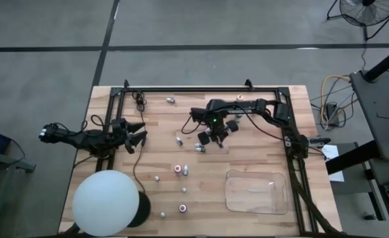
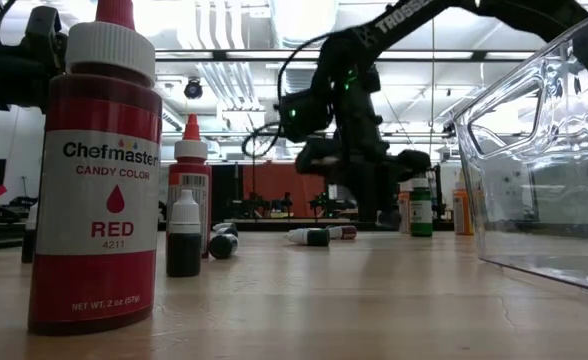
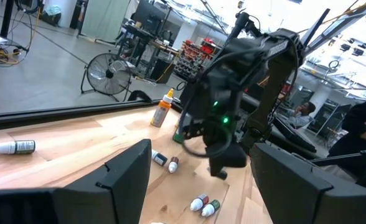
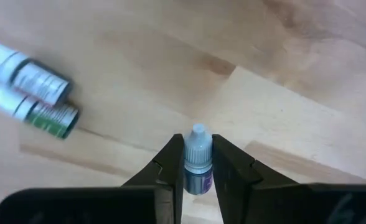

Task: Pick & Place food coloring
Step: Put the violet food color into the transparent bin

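— What is the right gripper (image 4: 197, 177) doing?

— Its two dark, flat-sided fingers pinch a tiny bottle (image 4: 197, 167) between them: whitish tapered cap, dark bluish label on the body. It hangs over the pale, matte wooden table (image 1: 247, 158), near the middle of the far half.

— And the rest of the food coloring?

— Scattered. Two small bottles (image 4: 37, 96) lie on their sides just beside each other on the planks near that gripper, whitish bodies with dark and green ends. Further bottles stand or lie across the middle of the table and toward the near edge; one red-capped bottle (image 1: 182, 209) sits close to the near edge. In the low view a big red bottle (image 2: 95, 170) with a white collar stands upright, a smaller dark one (image 2: 183, 234) just beside it.

— The tray?

— A clear, glossy plastic tray (image 1: 280, 201), shallow with rounded corners, on the near right part, well apart from the gripper. Bare wood lies between them.

— The left arm?

— The left gripper (image 1: 136, 133) waits at the left edge, fingers spread with nothing between them. A large smooth white ball (image 1: 106, 202) fills the near left corner.
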Motion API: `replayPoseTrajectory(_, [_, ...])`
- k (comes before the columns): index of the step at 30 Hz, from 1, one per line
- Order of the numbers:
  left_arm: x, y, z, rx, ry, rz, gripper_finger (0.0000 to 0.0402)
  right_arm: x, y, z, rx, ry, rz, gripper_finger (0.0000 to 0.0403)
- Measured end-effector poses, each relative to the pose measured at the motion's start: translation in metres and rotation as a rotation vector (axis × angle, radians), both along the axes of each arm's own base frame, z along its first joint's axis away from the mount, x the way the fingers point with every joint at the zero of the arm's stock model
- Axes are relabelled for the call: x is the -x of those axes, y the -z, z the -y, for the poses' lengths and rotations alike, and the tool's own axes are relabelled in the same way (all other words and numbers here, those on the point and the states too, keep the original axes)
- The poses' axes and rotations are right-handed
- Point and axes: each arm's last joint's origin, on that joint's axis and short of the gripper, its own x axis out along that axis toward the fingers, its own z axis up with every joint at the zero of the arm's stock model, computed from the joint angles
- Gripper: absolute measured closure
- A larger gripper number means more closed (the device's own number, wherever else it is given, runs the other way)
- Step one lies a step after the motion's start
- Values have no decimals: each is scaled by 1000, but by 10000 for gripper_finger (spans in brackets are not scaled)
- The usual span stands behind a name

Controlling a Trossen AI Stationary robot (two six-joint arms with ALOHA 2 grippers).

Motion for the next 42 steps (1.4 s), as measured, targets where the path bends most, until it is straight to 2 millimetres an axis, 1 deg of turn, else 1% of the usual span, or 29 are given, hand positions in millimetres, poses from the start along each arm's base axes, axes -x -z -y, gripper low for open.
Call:
replayPoseTrajectory(5, [0, 0, 0, 0, 0, 0, 157, 4, -27, -7, 68, -99, 79, 350])
replayPoseTrajectory(11, [0, 0, 0, 0, 0, 0, 157, 14, -71, -27, 202, -248, 184, 350])
replayPoseTrajectory(15, [0, 0, 0, 0, 0, 0, 157, 26, -101, -43, 306, -321, 248, 350])
replayPoseTrajectory(17, [0, 0, 0, 0, 0, 0, 157, 34, -112, -53, 353, -350, 272, 350])
replayPoseTrajectory(20, [0, 0, 0, 0, 0, 0, 157, 49, -122, -70, 389, -397, 323, 351])
replayPoseTrajectory(25, [0, 0, 0, 0, 0, -1, 157, 75, -124, -97, 413, -464, 417, 351])
replayPoseTrajectory(32, [0, 0, 0, -1, 0, -1, 157, 115, -118, -132, 414, -547, 450, 351])
replayPoseTrajectory(42, [0, 0, 0, -1, -1, -1, 157, 163, -118, -162, 410, -620, 509, 351])
